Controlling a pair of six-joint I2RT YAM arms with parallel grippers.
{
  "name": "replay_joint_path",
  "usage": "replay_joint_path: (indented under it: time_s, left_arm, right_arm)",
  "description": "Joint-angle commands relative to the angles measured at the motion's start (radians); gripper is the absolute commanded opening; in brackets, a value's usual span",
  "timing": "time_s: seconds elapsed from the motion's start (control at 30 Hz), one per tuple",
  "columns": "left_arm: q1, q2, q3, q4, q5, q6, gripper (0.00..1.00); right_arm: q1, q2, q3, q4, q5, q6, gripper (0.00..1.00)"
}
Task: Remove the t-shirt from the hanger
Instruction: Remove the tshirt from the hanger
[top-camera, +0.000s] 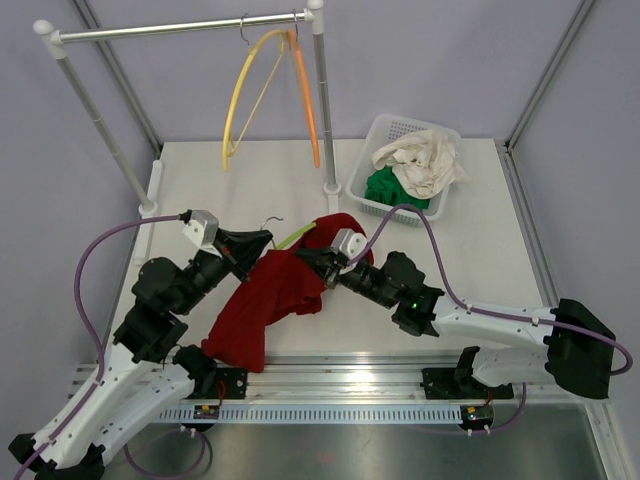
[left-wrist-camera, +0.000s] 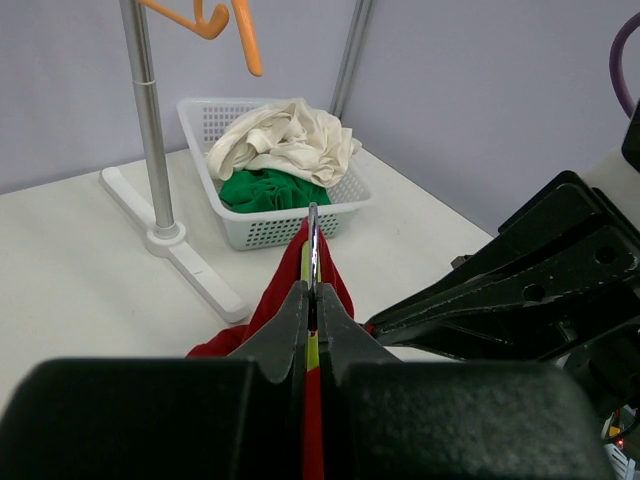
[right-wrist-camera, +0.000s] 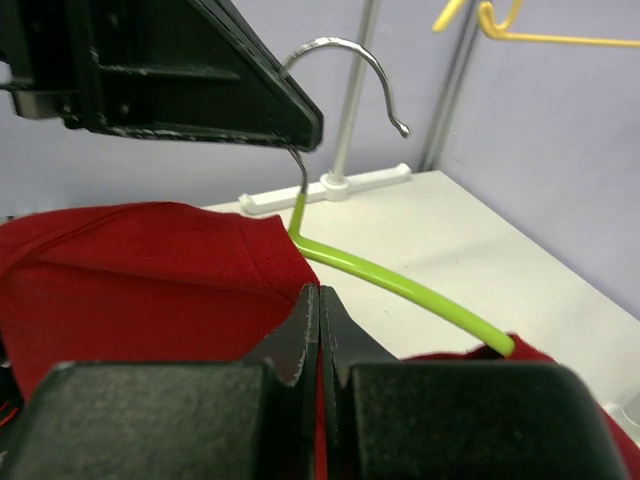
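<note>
The red t-shirt (top-camera: 268, 300) hangs crumpled above the white table between the two arms, still draped on a lime-green hanger (top-camera: 296, 236) with a metal hook. My left gripper (top-camera: 262, 241) is shut on the hanger (left-wrist-camera: 311, 262) at its neck, just below the hook. My right gripper (top-camera: 312, 262) is shut on a fold of the t-shirt (right-wrist-camera: 150, 270) near the collar. In the right wrist view one green hanger arm (right-wrist-camera: 400, 286) runs bare out of the fabric, and the hook (right-wrist-camera: 352, 52) rises behind the left gripper's fingers (right-wrist-camera: 190, 80).
A clothes rack (top-camera: 180, 28) stands at the back with a yellow hanger (top-camera: 240, 90) and an orange hanger (top-camera: 306, 95) on it; its post (left-wrist-camera: 150, 120) is close by. A white basket (top-camera: 362, 165) holding white and green clothes sits at back right.
</note>
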Motion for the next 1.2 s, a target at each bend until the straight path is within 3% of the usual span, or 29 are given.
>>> replay_joint_path:
  time_s: [0.0, 0.1, 0.23, 0.3, 0.4, 0.87, 1.17]
  left_arm:
    - [-0.003, -0.010, -0.003, 0.105, 0.023, -0.010, 0.00]
    - [-0.003, -0.010, -0.004, 0.105, 0.026, -0.011, 0.00]
    - [-0.003, -0.009, -0.004, 0.105, 0.035, -0.010, 0.00]
    - [-0.003, -0.007, -0.004, 0.107, 0.042, -0.010, 0.00]
    - [-0.003, -0.007, -0.003, 0.107, 0.048, -0.010, 0.00]
    - [-0.003, -0.016, -0.004, 0.095, -0.004, -0.001, 0.00]
    - [-0.003, -0.016, -0.004, 0.099, 0.017, 0.005, 0.00]
  right_arm:
    - [0.001, -0.047, -0.013, 0.020, 0.130, -0.028, 0.00]
    - [0.003, -0.062, -0.014, 0.002, 0.214, -0.035, 0.00]
    - [0.001, -0.090, -0.020, -0.029, 0.216, -0.055, 0.00]
    - [0.001, -0.102, -0.017, -0.056, 0.196, -0.057, 0.17]
    - [0.001, -0.116, -0.020, -0.070, 0.188, -0.058, 0.34]
    - [0.001, -0.211, -0.028, -0.168, 0.197, -0.052, 0.47]
    - [0.003, -0.202, 0.016, -0.257, 0.293, -0.025, 0.55]
